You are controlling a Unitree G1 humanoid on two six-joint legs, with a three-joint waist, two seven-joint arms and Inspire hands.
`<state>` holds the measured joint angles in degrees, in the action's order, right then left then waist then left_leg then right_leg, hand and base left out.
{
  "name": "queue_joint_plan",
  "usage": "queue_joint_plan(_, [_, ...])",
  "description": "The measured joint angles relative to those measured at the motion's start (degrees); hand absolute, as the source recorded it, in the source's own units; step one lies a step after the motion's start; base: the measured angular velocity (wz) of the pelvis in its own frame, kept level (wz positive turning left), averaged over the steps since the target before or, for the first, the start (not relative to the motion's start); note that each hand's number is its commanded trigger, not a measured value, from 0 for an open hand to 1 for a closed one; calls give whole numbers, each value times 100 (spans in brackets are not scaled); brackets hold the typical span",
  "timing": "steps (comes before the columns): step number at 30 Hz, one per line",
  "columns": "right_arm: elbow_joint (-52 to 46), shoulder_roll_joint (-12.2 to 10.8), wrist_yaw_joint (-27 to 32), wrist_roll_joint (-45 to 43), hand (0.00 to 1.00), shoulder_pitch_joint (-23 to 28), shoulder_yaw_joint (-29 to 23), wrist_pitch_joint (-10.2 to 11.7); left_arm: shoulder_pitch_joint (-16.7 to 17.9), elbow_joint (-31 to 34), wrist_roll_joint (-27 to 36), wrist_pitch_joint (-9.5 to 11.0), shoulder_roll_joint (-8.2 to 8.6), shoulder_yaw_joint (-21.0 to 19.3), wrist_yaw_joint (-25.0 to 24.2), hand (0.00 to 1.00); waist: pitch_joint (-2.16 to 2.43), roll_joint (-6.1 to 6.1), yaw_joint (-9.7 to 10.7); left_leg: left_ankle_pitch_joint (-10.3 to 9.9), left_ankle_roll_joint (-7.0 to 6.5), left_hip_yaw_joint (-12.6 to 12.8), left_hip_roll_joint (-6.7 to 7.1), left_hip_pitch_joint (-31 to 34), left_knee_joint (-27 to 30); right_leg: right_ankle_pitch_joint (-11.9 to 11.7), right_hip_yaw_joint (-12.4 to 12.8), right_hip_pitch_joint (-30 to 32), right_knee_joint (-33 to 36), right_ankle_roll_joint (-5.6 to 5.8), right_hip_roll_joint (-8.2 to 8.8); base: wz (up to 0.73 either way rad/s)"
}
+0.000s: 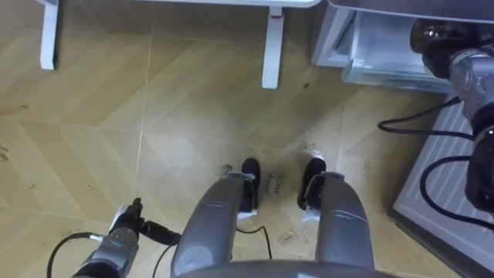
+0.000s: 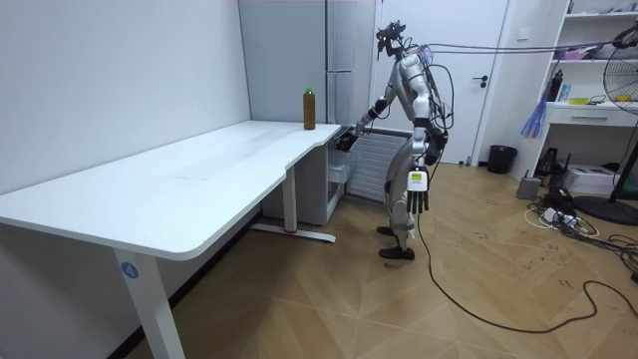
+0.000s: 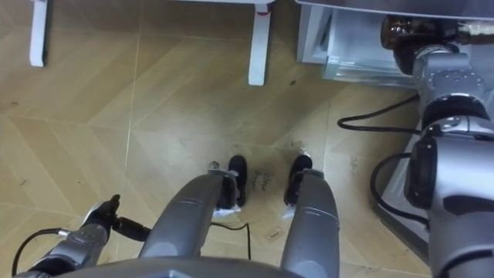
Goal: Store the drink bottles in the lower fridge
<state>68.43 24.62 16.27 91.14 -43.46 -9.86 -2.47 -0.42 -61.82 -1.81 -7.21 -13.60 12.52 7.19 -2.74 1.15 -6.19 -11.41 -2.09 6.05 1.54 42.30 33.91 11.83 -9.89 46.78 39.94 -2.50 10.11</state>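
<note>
In the room view the table spans left and centre, with a bottle on its far corner. The fridge stands behind that corner at upper centre, the robot before it, and a bin sits right of centre. In the eye views the table legs are along the top and a second bottle is upper right, at the fridge's open bottom.

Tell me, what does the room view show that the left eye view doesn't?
Room view: the whole robot from the side, the white desk's top, and a brown bottle standing on it. Left eye view: a look straight down at the floor around its feet. Both: the right hand holding a dark bottle at the open lower fridge, and the left hand hanging at its side.
</note>
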Motion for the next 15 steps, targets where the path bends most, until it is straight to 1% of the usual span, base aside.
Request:
queue_joint_plan(4, [0,28,99,98,0,0,-44,0,15,2,0,0,0,-3,13,0,2,4,-35,0,0,8,-2,2,31,0,-3,0,25,-1,8,0])
queue_joint_plan(15, [12,44,186,98,0,0,-44,0,17,79,6,-12,0,2,18,0,3,5,-38,-3,0,9,0,15,87,20,-40,0,98,-19,41,1])
